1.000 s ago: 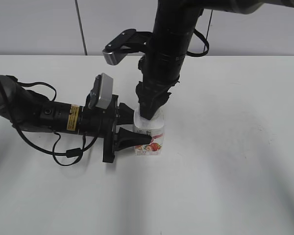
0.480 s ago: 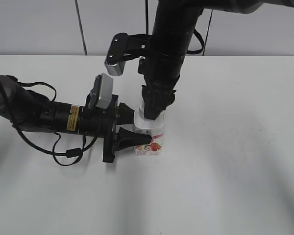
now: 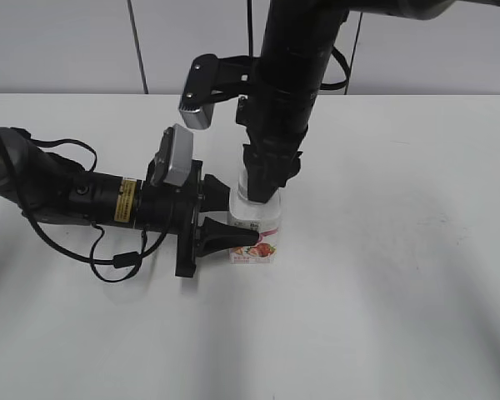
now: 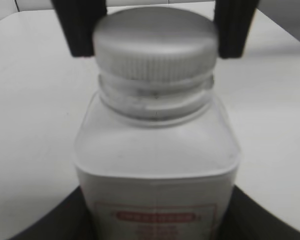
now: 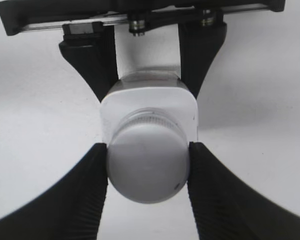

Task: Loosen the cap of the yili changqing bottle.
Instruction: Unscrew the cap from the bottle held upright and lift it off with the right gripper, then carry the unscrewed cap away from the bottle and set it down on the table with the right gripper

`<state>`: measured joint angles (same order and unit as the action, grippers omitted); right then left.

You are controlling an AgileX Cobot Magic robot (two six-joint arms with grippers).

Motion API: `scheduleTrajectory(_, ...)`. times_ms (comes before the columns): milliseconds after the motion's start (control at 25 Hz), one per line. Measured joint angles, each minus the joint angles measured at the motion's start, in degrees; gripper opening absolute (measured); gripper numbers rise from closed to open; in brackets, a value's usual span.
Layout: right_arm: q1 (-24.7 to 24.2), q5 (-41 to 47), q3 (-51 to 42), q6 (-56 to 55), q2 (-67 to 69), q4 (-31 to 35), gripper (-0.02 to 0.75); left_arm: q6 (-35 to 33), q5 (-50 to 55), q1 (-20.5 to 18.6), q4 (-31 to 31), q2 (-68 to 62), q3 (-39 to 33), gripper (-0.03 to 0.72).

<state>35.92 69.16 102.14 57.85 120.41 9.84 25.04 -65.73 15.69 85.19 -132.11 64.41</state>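
Observation:
The yili changqing bottle (image 3: 257,232) stands upright on the white table, white with a strawberry label. It fills the left wrist view (image 4: 155,165) and shows from above in the right wrist view (image 5: 150,107). My left gripper (image 3: 225,221) lies level and is shut on the bottle's body from the left; its jaws show as dark edges in the left wrist view (image 4: 155,220). My right gripper (image 3: 258,190) points straight down and is shut on the white ribbed cap (image 4: 155,47), with a finger pressed against each side of the cap (image 5: 147,167).
The white table (image 3: 383,275) spreads all round the bottle. A pale panelled wall (image 3: 67,46) stands behind the table's back edge. The left arm's cables (image 3: 108,262) lie on the table by the left arm.
The right wrist has turned about its vertical axis with the cap held; its camera bracket swung to a slightly lower, more upright position. The left arm and bottle have stayed put.

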Motion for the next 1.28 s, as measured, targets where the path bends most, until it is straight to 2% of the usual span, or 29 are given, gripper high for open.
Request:
scheduleTrajectory(640, 0.0, 0.3, 0.0, 1.1, -2.4, -2.9, 0.388, 0.2, 0.2, 0.0, -0.1, 0.0, 0.0, 0.354)
scheduleTrajectory(920, -0.9, 0.4, 0.6, -9.1, -5.1, -3.6, 0.388, 0.2, 0.2, 0.0, -0.1, 0.0, 0.0, 0.354)
scheduleTrajectory(1080, -4.8, 0.5, 0.7, -18.8, -5.8, -3.4, 0.388, 0.2, 0.2, 0.0, -0.1, 0.0, 0.0, 0.354)
scheduleTrajectory(1280, -14.2, 0.5, 0.7, -32.7, -5.8, -0.4, 0.388, 0.2, 0.2, 0.0, -0.1, 0.0, 0.0, 0.354)
